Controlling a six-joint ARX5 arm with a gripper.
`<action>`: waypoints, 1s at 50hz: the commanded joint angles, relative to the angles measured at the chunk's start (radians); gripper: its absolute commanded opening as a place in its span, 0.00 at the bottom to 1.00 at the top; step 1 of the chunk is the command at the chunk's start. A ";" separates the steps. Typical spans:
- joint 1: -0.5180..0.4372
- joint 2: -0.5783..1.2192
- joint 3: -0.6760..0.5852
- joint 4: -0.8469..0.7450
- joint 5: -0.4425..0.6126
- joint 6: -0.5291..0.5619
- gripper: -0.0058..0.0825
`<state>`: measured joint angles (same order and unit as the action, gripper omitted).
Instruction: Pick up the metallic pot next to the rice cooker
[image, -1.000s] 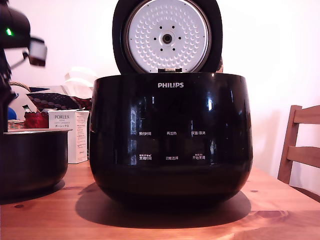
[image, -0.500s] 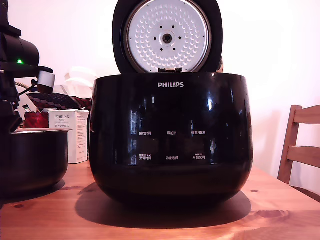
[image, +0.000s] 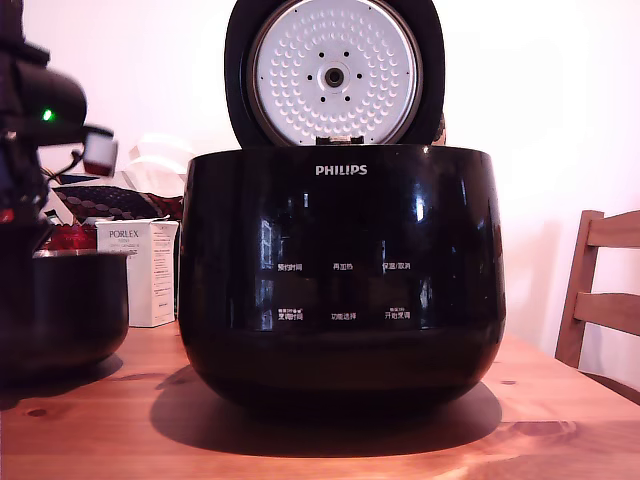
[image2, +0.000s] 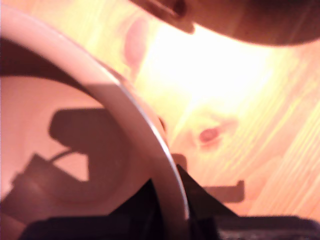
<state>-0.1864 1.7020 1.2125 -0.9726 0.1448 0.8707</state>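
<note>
Close beside the metallic pot (image: 62, 310) stand a white box (image: 140, 270) and rice cooker (image: 340, 280)

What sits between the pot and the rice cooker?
In the exterior view, a white box stands behind the gap between pot and rice cooker.

arm housing (image: 45, 100): black, rounded and bulky, seen at the exterior view's left edge
indicator light (image: 46, 115): one small green dot glowing on the housing
side attachment (image: 99, 152): small pale grey cylinder with a reddish lower edge, jutting out beside the housing
cable (image: 68, 163): thin, dark, looping below the cylinder
claw (image2: 172, 215): dark, angular, wedge-shaped fingers (image2: 142, 207) in the wrist view; details lost in shadow
</note>
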 joint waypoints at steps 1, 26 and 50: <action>0.002 0.018 -0.036 -0.028 0.000 -0.008 0.04; -0.023 -0.136 -0.023 -0.101 -0.109 -0.005 0.04; -0.105 -0.256 0.146 -0.326 -0.158 -0.006 0.04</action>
<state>-0.2794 1.4864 1.3155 -1.2819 -0.0040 0.8677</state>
